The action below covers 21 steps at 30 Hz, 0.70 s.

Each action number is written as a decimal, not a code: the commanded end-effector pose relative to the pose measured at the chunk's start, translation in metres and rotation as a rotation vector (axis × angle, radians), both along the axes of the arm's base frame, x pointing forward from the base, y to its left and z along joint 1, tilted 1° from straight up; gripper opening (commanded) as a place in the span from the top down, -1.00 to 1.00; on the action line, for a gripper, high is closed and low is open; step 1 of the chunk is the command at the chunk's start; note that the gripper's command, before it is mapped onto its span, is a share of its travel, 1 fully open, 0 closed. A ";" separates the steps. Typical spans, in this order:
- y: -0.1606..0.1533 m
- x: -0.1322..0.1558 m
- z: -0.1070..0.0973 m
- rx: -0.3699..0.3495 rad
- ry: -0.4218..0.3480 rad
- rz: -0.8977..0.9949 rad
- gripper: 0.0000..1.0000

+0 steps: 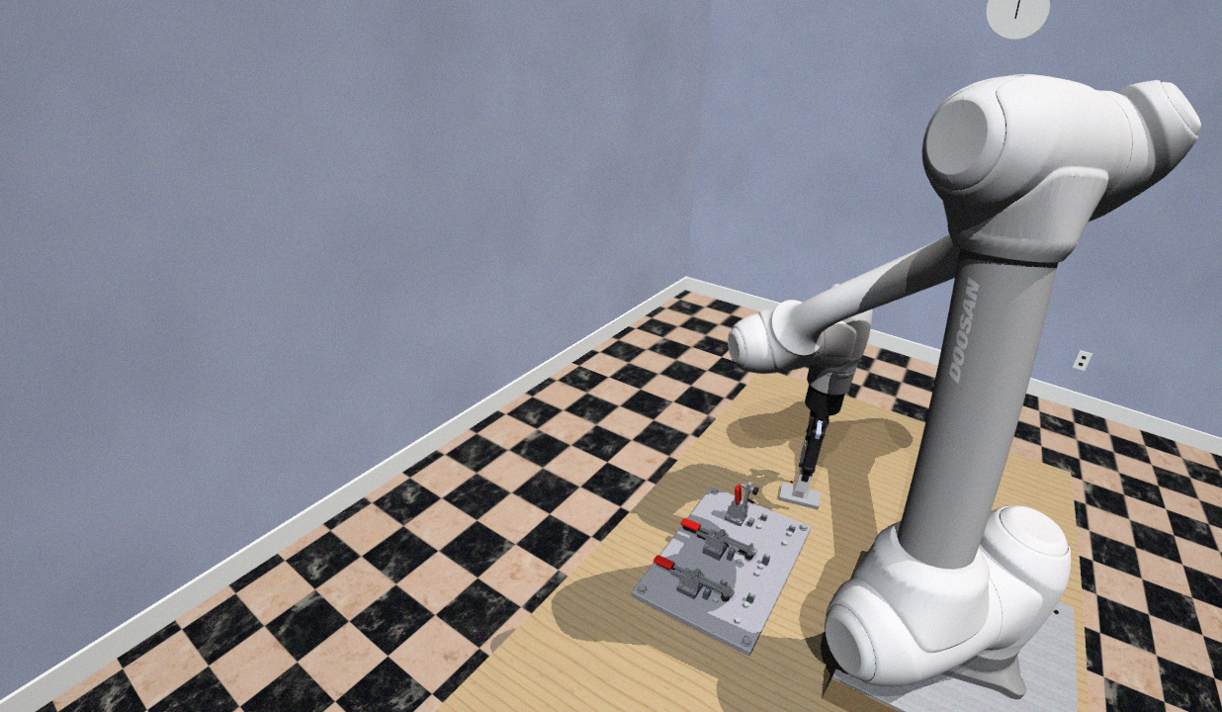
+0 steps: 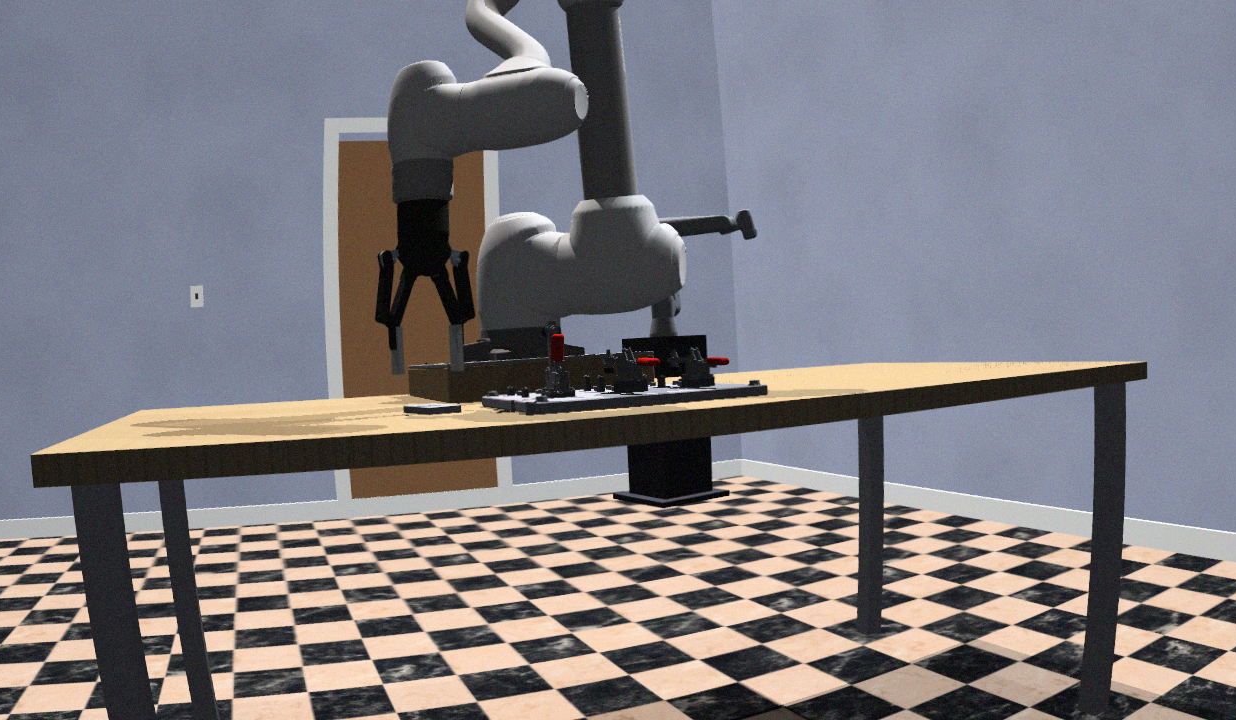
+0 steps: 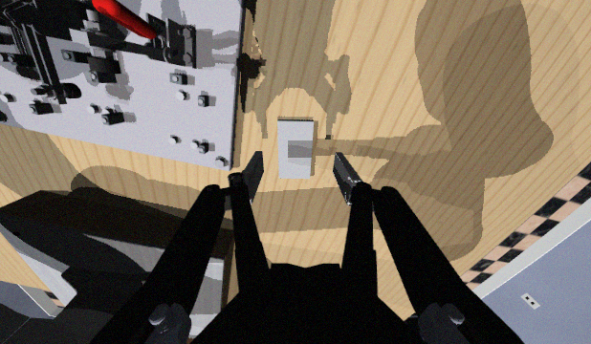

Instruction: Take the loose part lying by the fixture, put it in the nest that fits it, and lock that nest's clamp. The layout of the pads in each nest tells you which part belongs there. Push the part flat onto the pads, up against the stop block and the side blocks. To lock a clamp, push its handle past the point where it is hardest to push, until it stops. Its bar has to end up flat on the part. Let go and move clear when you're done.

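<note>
In the wrist view, the black two-finger jaws (image 1: 805,483) (image 2: 427,351) stand partway open, holding nothing, above the desk (image 1: 686,672) (image 2: 917,380) (image 3: 382,62). Toward twelve o'clock lies the flat grey rectangular block (image 1: 799,497) (image 2: 431,408) (image 3: 295,164); the grey metal fixture plate (image 1: 695,608) (image 2: 622,396) (image 3: 147,119) sits toward ten.

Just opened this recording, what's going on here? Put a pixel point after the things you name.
The arm's Robotiq gripper (image 1: 803,483) (image 2: 427,360) (image 3: 298,161) hangs open above a flat grey rectangular part (image 1: 799,500) (image 2: 431,408) (image 3: 302,168), which lies loose on the wooden table (image 1: 597,660) (image 2: 828,383) (image 3: 382,57) beside the clamp fixture (image 1: 779,584) (image 2: 622,396) (image 3: 152,119). Nothing is held. On the fixture, one red clamp handle (image 1: 738,493) (image 2: 558,347) (image 3: 124,18) stands up; the other two lie low. The part has yet to be picked up and clamped.
</note>
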<state>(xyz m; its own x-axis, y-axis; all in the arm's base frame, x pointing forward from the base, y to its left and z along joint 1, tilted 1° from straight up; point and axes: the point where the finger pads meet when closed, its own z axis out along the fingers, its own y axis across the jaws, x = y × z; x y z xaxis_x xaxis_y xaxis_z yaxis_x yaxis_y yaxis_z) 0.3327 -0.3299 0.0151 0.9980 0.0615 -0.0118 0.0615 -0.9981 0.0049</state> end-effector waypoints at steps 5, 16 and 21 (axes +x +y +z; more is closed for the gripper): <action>0.000 -0.002 -0.014 0.000 -0.001 -0.002 -0.25; 0.000 -0.002 -0.016 0.000 -0.001 -0.002 -0.25; 0.000 -0.002 -0.016 0.000 -0.001 -0.002 -0.25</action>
<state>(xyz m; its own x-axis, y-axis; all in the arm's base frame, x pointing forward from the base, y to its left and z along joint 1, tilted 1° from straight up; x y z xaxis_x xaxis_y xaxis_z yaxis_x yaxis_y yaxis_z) 0.3330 -0.3304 0.0013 0.9980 0.0615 -0.0110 0.0616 -0.9981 0.0052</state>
